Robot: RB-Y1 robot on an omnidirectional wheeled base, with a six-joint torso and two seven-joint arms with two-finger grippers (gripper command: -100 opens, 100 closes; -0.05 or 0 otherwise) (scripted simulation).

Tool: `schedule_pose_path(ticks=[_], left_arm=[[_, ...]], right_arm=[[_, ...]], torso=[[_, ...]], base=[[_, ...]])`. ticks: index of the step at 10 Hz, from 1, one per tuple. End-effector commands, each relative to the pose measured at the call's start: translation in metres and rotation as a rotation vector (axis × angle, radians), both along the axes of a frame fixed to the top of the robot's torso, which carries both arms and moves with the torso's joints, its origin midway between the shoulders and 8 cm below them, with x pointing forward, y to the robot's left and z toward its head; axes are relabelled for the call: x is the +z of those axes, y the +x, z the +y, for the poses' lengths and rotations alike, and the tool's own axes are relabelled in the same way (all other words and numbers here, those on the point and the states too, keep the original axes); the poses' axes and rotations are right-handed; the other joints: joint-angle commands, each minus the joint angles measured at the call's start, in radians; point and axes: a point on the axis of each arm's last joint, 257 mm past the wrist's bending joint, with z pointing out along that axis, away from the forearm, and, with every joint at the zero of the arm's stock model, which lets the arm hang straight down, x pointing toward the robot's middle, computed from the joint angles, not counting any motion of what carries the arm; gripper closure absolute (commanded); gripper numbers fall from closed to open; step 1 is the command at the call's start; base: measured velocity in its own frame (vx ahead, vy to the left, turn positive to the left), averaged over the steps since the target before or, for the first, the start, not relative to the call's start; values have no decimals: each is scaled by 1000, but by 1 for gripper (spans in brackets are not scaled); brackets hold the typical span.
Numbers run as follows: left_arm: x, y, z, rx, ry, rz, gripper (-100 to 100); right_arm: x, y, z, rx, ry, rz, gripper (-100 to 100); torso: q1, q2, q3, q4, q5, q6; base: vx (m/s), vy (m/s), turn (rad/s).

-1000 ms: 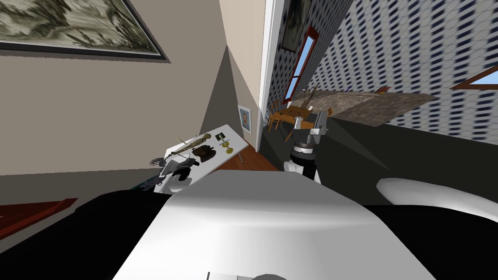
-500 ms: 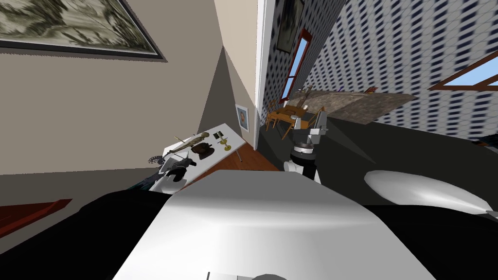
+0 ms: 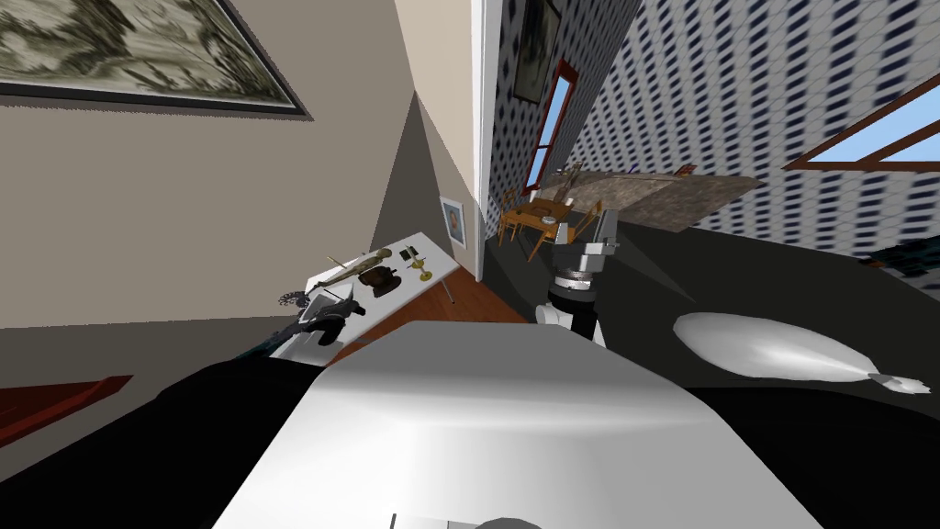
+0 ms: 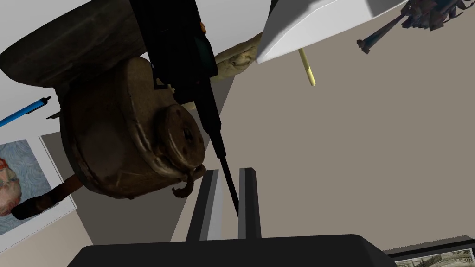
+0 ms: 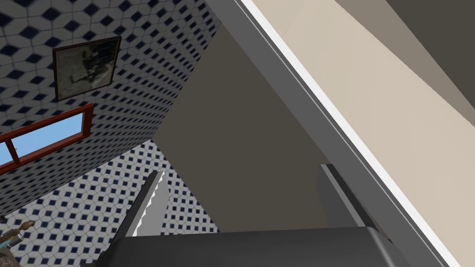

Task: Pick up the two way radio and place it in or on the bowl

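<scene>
The two way radio [image 4: 178, 51] is black with a long thin antenna. It hangs by its antenna from my left gripper, in front of the brown round bowl-like pot [image 4: 130, 139] on the white table [image 3: 439, 260]. My left gripper [image 4: 229, 172] has its fingers close together, with the antenna's thin end running down between them. In the head view the left gripper [image 3: 323, 320] is a dark shape over the table's near end, just short of the pot [image 3: 381, 280]. My right gripper [image 3: 592, 234] is raised in front of me, away from the table, fingers [image 5: 150, 204] wide open and empty.
On the table lie a long tan object [image 3: 360, 266], a brass candlestick [image 3: 422, 268], a blue pen [image 4: 23, 113] and a yellow pencil [image 4: 307, 67]. A white door frame [image 3: 482, 138] stands right of the table. Beyond it are a wooden table and chairs [image 3: 542, 216].
My head view has swung, so the table and doorway have slid left in the picture. The left gripper stays at the table's near end and the right arm holds its raised pose.
</scene>
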Motion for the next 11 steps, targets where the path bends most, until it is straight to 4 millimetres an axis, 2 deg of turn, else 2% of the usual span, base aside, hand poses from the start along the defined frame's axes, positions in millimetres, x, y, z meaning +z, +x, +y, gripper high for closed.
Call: schedule_pose_path(ticks=[1, 5, 7, 11], left_arm=[[4, -2, 3, -13, 25, 31, 100], [20, -8, 9, -36, 47, 76, 100], [29, -9, 10, -31, 22, 60, 100], [41, -10, 9, -8, -44, 6, 100]], right_arm=[[0, 0, 0, 0, 0, 0, 0], [0, 0, 0, 0, 0, 0, 0], [0, 0, 0, 0, 0, 0, 0], [0, 0, 0, 0, 0, 0, 0]], torso=[[0, 0, 0, 0, 0, 0], [3, -1, 0, 0, 0, 0], [11, -1, -1, 0, 1, 0], [15, -7, -4, -2, 2, 0]], base=[[-87, -43, -38], [-92, 7, -75], [-91, 144, -99], [-17, 157, -57]])
